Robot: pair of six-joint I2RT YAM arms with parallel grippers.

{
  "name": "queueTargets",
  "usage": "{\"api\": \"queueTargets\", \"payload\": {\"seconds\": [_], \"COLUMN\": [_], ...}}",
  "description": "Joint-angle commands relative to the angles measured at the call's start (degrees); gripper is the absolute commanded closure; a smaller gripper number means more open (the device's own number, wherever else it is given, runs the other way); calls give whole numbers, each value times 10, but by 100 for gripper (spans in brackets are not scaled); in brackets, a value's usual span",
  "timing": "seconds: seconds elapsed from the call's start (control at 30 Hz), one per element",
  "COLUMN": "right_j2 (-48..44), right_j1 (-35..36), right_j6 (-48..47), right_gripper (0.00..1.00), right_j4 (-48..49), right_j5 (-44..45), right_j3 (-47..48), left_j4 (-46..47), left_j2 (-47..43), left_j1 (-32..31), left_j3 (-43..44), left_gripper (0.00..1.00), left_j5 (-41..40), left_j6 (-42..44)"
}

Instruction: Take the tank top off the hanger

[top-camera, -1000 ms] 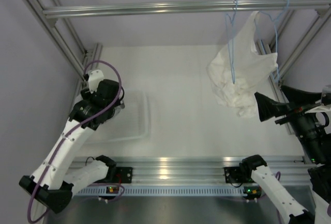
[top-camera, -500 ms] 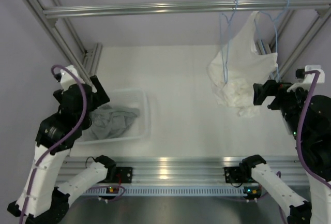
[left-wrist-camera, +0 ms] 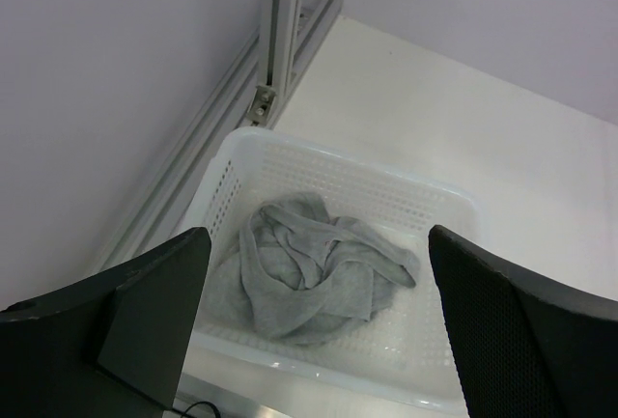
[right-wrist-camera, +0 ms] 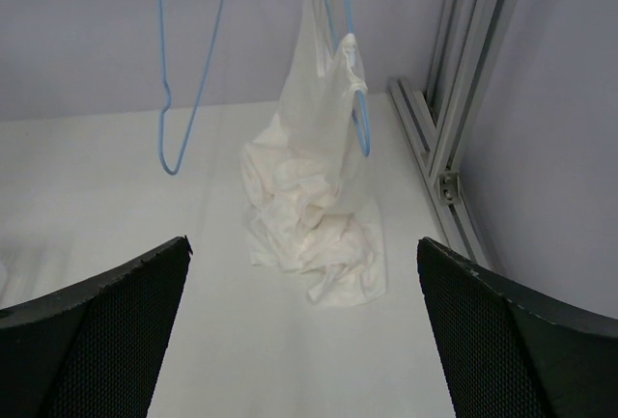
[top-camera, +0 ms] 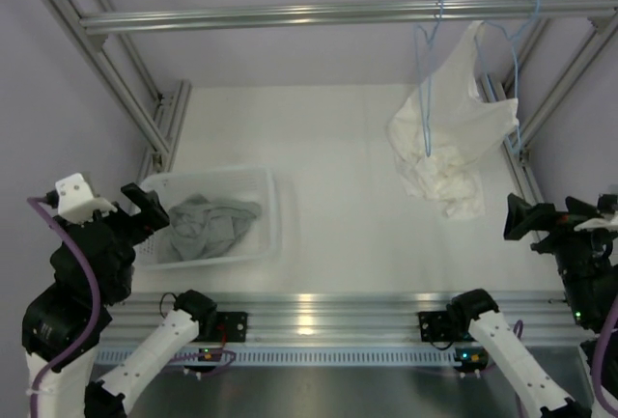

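- Top external view: left gripper hangs at 8 o'clock, above the 9 o'clock end of the white basket, and touches nothing.
- Left wrist view: fingers are spread wide with nothing between them. The basket shows in the gap below.
- tank top is off the hanger. It lies crumpled in a grey heap inside the basket, with its straps looped on top.
- hanger is bare. It is hooked on the overhead rail at 1 o'clock, well apart from the tank top.
- Right gripper sits at 4 o'clock, by the table edge.
- Right wrist view: its fingers are wide apart, empty, and clear of all cloth.
- white garment hangs on a second blue hanger, just at 3 o'clock of the bare one. Its lower end is bunched on the table.
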Motion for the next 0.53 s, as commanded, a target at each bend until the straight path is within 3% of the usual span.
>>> {"api": "queueTargets", "payload": {"seconds": [0.0,0.27,0.5], "right_j2": [-3,9,12], "right_j1": [9,9,9], "right_j6": [-6,1,4], "right_gripper": [0,1,1], "right_j4": [-27,-13,-11], "right_j5": [38,47,55], "right_j3": [-47,-69,-72], "left_j4": [-3,49,71], "left_j2": [-9,-20,-22], "left_j1": [-4,-16,-15], "left_j3": [-33,-113,-129], "left_gripper": [1,1,1], "left_j5": [-30,-29,-37], "left_j6": [20,-7,-1]}}
